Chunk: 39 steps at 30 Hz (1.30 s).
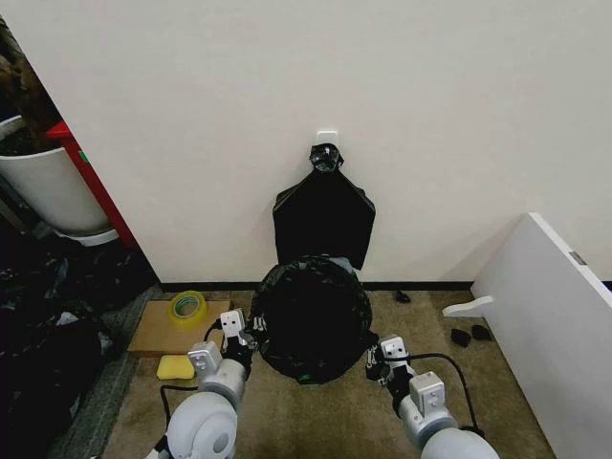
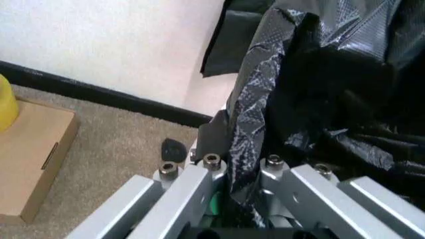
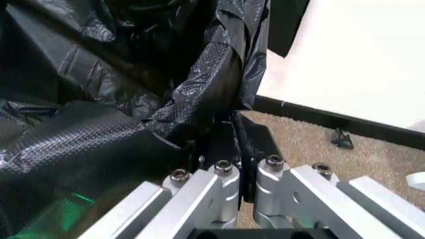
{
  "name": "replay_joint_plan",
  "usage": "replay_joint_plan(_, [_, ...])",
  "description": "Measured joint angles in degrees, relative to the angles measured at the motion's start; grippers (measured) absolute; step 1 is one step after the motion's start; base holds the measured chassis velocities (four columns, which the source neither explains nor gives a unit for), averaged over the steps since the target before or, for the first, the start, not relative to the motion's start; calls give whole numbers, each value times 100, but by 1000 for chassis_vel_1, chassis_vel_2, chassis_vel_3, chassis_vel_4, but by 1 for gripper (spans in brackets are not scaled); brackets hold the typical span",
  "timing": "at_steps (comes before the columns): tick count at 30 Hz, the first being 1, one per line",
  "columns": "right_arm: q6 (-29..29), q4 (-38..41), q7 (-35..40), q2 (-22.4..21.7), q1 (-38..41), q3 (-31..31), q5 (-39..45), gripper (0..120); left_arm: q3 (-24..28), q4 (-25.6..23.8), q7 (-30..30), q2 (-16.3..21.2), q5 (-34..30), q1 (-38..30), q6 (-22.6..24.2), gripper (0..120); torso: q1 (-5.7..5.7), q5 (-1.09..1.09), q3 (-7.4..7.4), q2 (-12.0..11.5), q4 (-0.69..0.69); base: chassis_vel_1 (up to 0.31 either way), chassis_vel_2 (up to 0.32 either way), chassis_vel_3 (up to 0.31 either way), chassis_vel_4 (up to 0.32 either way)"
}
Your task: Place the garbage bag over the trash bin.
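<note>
Garbage bag (image 1: 311,320) draping over the trash bin (image 1: 304,379).
Left gripper (image 1: 251,335) and right gripper (image 1: 372,360) are flanking the bin, each pinching the bag's edge.

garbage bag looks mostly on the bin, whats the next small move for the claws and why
Probably open the right claw to let go of the bag's edge, then the left. The garbage bag already drapes the trash bin, and the left claw and right claw each pinch plastic at opposite sides, with green base showing below.
</note>
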Motion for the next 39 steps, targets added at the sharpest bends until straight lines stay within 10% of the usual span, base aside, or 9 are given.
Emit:
replay_joint_plan(8, [62,62,64,-18,-79,36,10,10,3,92,-220,-39,-161,-90,164,0,0,0,0,0,0,0,0,0,0])
replay_joint_plan(31, [877,580,-731,163,-1448,977,431,95,136,775,-1377,-315,-1544,-601,771,0,0,0,0,0,0,0,0,0,0])
replay_joint_plan(39, [882,601,-722,338,-1356,833,282,100,339,1250,-1415,-651,-1535,-1110,711,0,0,0,0,0,0,0,0,0,0])
